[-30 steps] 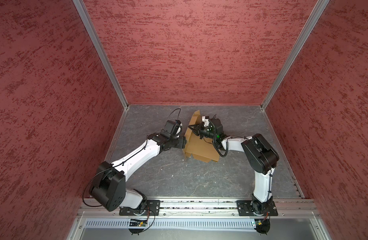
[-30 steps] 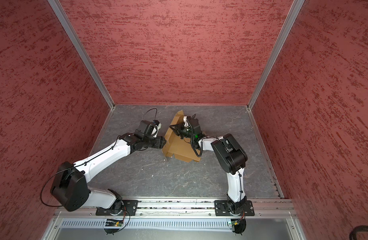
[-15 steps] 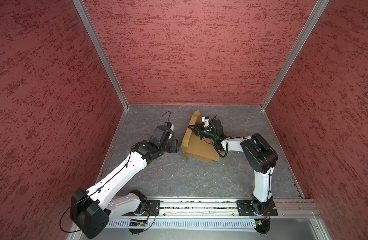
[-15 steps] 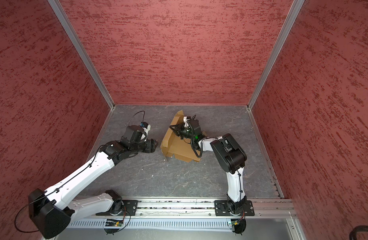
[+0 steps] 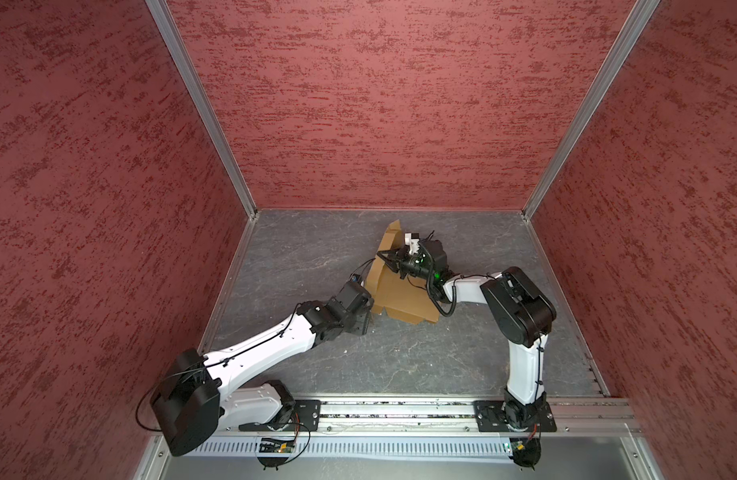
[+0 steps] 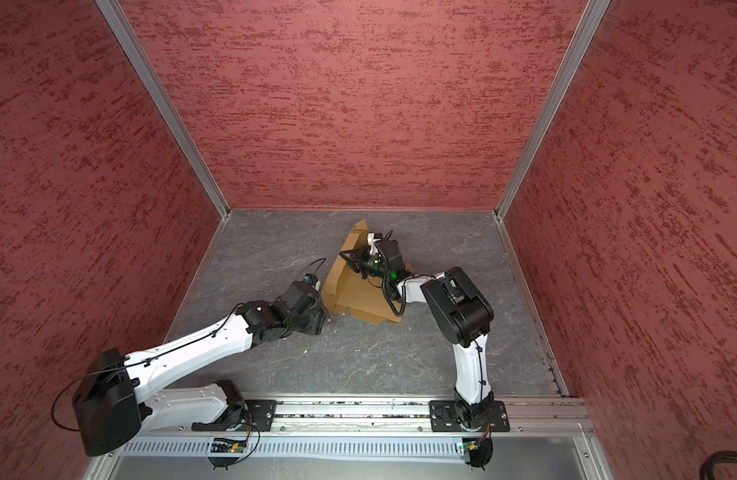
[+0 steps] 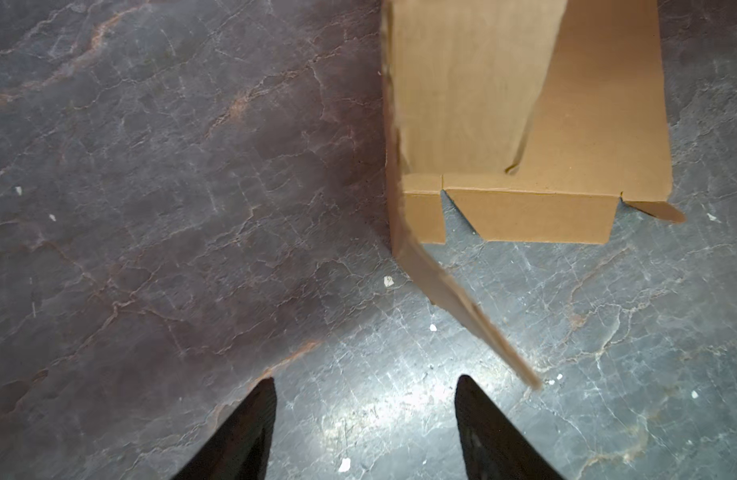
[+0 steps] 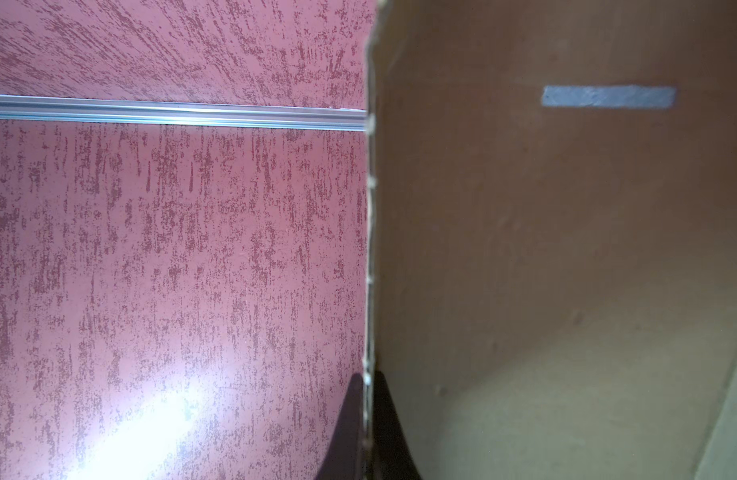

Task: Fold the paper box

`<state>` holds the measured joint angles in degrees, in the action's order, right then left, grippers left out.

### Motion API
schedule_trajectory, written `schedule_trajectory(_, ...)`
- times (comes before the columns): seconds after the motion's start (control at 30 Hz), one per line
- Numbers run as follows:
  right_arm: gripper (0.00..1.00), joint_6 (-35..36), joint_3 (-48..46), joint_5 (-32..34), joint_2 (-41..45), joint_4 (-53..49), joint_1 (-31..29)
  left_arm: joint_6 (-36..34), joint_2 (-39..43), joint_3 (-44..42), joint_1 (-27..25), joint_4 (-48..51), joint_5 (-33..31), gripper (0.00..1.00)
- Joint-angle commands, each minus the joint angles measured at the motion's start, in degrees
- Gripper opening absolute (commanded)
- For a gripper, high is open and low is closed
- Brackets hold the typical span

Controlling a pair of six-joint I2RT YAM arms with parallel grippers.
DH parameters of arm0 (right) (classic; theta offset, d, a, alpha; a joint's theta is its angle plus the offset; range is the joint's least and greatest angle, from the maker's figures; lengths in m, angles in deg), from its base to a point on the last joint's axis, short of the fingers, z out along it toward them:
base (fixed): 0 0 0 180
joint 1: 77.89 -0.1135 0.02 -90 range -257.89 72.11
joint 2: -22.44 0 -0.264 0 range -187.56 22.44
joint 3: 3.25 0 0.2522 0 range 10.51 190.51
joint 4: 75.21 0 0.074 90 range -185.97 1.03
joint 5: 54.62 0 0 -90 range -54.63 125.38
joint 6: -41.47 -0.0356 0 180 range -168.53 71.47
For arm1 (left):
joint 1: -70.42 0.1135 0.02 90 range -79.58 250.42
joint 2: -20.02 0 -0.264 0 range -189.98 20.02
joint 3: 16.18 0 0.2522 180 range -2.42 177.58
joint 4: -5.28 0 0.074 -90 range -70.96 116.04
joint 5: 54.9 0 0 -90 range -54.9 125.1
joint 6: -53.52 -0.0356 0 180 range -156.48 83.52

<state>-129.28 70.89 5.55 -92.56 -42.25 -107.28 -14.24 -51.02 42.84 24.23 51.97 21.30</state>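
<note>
The paper box is tan cardboard lying partly folded on the grey floor, with one panel raised on its left side. My right gripper is shut on the top edge of that raised panel; the right wrist view shows both fingers pinching the cardboard edge, with the paper box filling one side. My left gripper is open over bare floor, empty, just off the box's near-left corner. In the left wrist view the paper box shows a loose flap hanging toward one finger.
Red textured walls enclose the grey marbled floor on three sides. An aluminium rail with both arm bases runs along the front. Small white specks lie on the floor near the box.
My left arm pulled away to the left of the box, then swung back to its near-left corner, lower than before. The right gripper and the raised panel have stayed put.
</note>
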Motion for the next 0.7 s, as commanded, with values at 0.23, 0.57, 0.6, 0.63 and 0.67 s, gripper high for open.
schedule_trajectory(0.23, 0.02, -0.7, -1.8, 0.5, -1.0, -2.0, 0.5, 0.2, -8.6, 2.3, -2.5, -10.7, -6.4, 0.70)
schedule_trajectory(0.57, 0.02, -1.1, -2.3, 0.9, -1.0, -1.3, 0.5, -0.9, -11.0, 2.8, -3.4, -16.3, -7.9, 0.64)
schedule_trajectory(0.6, 0.02, -1.2, -2.3, 1.0, -1.0, -1.3, 0.5, -0.9, -11.1, 2.8, -3.5, -16.7, -7.8, 0.63)
schedule_trajectory(0.63, 0.02, -1.2, -2.4, 0.9, -0.9, -1.2, 0.5, -1.0, -11.3, 2.8, -3.6, -17.1, -7.7, 0.63)
schedule_trajectory(0.67, 0.02, -1.3, -2.4, 1.1, -0.9, -1.2, 0.5, -1.0, -11.4, 2.7, -3.8, -17.7, -7.6, 0.62)
